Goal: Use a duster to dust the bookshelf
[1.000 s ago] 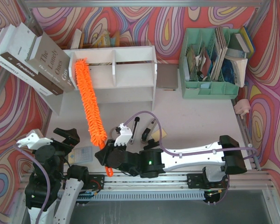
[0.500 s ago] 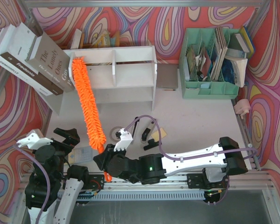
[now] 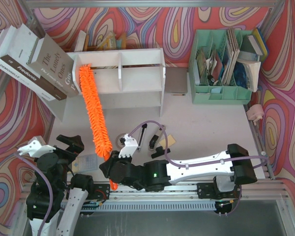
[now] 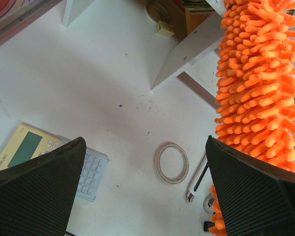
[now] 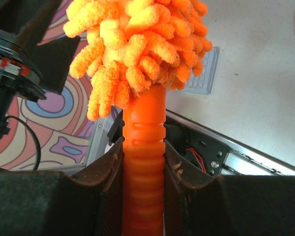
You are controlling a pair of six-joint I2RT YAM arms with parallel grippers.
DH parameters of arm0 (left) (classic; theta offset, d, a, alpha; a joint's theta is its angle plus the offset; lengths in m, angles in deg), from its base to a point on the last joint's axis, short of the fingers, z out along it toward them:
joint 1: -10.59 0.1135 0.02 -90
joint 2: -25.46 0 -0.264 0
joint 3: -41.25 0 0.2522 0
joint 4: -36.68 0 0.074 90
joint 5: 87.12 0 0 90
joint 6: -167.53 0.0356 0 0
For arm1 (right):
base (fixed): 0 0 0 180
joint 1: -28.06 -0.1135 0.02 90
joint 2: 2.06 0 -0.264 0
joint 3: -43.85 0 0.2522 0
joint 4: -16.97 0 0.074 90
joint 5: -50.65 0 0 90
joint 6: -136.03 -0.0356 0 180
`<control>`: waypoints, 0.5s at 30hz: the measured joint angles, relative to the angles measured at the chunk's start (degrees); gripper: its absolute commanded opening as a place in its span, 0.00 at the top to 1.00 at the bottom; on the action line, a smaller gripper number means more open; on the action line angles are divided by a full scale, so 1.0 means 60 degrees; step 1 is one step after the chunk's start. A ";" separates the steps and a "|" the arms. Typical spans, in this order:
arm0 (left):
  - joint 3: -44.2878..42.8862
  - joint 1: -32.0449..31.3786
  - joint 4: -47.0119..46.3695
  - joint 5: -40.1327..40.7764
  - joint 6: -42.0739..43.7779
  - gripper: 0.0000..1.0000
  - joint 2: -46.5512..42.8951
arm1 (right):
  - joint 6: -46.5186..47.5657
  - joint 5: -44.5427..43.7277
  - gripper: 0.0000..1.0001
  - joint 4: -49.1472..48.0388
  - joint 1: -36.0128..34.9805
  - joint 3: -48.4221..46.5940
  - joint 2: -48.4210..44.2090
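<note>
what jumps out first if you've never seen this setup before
The bright orange duster grabs the eye first, stretching from the right gripper, shut on its handle near the table's front edge, up to the left end of the white bookshelf. Next come the swirling red, pink and purple walls all around, and the mint-green organizer stuffed with papers at the back right.

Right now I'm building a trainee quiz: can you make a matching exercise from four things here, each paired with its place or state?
1 duster
2 left gripper
3 tape ring
4 green organizer

a jaws open, empty
b lying flat on the table
c handle clamped in the right gripper
d right of the bookshelf

Pairs: 1-c, 2-a, 3-b, 4-d
</note>
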 measured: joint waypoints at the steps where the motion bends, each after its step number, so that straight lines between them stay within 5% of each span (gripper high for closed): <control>1: 0.0000 0.0000 0.0000 0.0000 0.0000 0.02 0.0000 | 0.0036 -0.0025 1.00 -0.0015 0.0000 0.0000 -0.0036; 15: 0.0000 0.0000 0.0000 0.0000 0.0000 0.02 0.0000 | 0.0448 -0.0448 1.00 -0.0634 -0.0051 0.0000 -0.0423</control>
